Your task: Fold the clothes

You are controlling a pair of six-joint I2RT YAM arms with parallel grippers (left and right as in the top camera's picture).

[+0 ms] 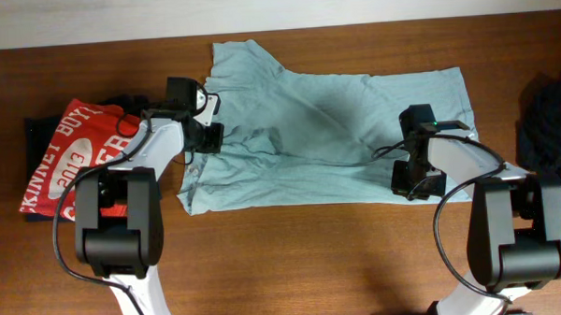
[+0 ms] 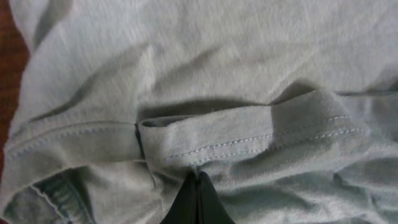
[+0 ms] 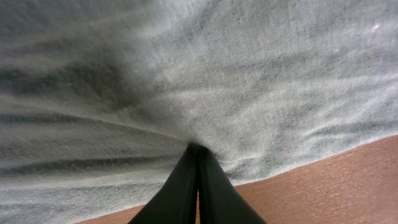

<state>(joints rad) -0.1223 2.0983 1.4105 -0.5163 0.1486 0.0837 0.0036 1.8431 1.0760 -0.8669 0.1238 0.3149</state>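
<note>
The clothes [image 1: 336,127], a plain pale grey-blue t-shirt, lie spread and wrinkled across the middle of the table in the overhead view. My left gripper [image 1: 212,138] sits at the shirt's left end. In the left wrist view that gripper [image 2: 198,178] is shut, pinching fabric just below a stitched hem fold [image 2: 249,140]. My right gripper [image 1: 410,183] is at the shirt's right side, near the front hem. The right wrist view shows this gripper [image 3: 198,149] shut on the cloth [image 3: 236,74], with creases drawn toward its tips and the hem edge just beside them.
A red t-shirt with white lettering [image 1: 75,155] lies on a black garment [image 1: 41,128] at the table's left. Another dark garment [image 1: 550,115] sits at the right edge. Bare wooden table [image 1: 312,259] runs along the front, also seen as table [image 3: 336,186] beside the right fingers.
</note>
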